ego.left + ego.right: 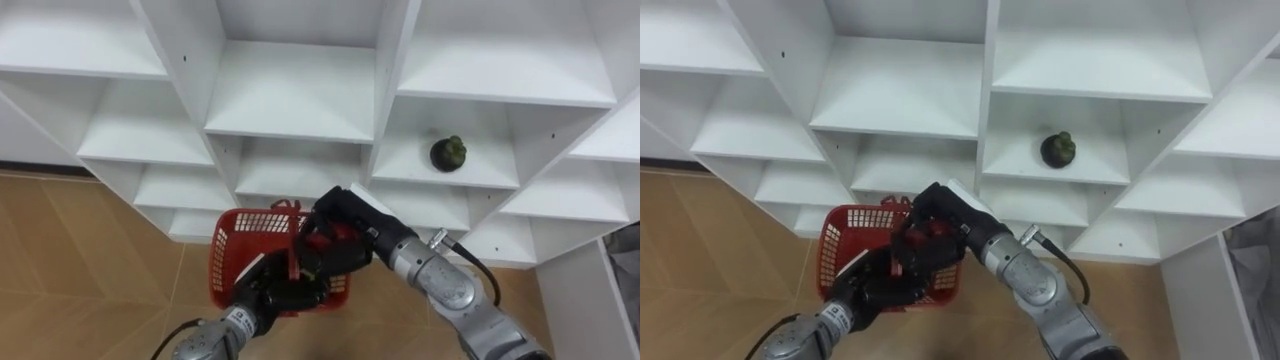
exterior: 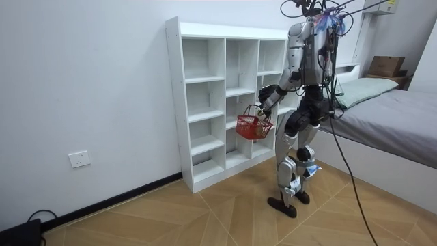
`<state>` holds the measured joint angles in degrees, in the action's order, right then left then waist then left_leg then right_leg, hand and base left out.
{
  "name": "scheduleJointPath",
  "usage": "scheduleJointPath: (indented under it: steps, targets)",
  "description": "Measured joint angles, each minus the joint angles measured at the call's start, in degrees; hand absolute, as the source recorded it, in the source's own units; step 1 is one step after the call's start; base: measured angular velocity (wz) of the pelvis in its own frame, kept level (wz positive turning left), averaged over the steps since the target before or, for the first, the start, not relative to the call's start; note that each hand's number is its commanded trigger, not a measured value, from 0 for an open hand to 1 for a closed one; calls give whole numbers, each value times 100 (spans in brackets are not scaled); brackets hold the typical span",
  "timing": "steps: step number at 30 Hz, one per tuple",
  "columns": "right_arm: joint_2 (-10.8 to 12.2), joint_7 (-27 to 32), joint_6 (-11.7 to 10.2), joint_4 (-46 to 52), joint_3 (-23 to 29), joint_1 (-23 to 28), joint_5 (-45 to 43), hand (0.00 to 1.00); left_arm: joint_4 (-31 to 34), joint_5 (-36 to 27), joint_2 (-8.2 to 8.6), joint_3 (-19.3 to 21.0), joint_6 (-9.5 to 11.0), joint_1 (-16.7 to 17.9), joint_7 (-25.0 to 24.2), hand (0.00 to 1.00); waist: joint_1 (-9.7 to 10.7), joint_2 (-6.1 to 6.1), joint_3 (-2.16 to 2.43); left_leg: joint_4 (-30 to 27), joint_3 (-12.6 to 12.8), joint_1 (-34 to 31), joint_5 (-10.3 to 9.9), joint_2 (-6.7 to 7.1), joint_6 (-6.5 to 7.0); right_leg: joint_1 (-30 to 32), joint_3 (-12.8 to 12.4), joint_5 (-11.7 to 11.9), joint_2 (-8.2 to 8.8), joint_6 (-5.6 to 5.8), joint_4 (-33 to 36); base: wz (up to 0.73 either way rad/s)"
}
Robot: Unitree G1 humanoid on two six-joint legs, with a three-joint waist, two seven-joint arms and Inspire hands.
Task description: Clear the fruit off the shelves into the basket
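One more to fetch, judging by the shelves: dark green fruit (image 1: pixel 448 153) in the closet (image 1: pixel 290 100), above and to the right of the red basket (image 1: pixel 225 262). Gripping the basket's handle with the left hand (image 1: pixel 283 292), fingers curled round it. Keeping the right hand (image 1: pixel 335 228) over the basket; cannot tell whether clenched on anything or loose. Next, probably: lift the right hand away from the basket, reach up-right into that compartment, close around the fruit. Mind the shelf edge and upright divider (image 1: pixel 390 60) nearest the basket; plenty of bare floor (image 1: pixel 90 260) left of the basket.
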<state>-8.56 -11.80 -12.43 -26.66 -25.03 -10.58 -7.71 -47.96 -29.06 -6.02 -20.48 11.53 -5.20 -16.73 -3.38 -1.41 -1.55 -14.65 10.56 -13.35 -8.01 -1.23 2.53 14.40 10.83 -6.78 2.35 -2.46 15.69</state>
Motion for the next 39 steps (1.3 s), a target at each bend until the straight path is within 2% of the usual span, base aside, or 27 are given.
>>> scheduleJointPath:
  steps: [27,32,33,35,36,39]
  targets:
    - [-38,125,0,329,-3,69,62,100,220,-76,-39,-114,-4,1,-521,100,14,41,21,-10,1,-1,0,-1,0,4,-14,1,-2,-1,1,0]
    - [-80,126,0,330,-8,71,62,100,227,-77,-29,-124,-58,1,-548,100,15,61,22,-10,1,0,0,-2,0,4,-14,1,-2,-1,1,0]
    - [-89,126,0,330,-7,71,62,83,229,-77,-27,-124,-63,1,-553,100,15,61,23,-10,1,0,0,-2,0,4,-14,1,-2,-1,1,0]
    - [-106,125,0,330,-7,71,62,43,229,-77,-27,-124,-68,1,-625,100,15,63,24,-10,2,-1,0,-3,0,5,-16,1,-3,-1,2,0]
    - [-109,125,0,330,-7,70,62,0,229,-77,-27,-124,-68,1,-642,100,14,64,24,-10,2,-2,0,-3,0,5,-16,1,-3,-1,2,0]
    - [-127,124,0,330,-8,71,63,0,235,-78,-32,-133,-81,1,-655,100,13,66,26,-10,2,-2,0,-4,0,3,-15,1,-3,-1,-1,0]
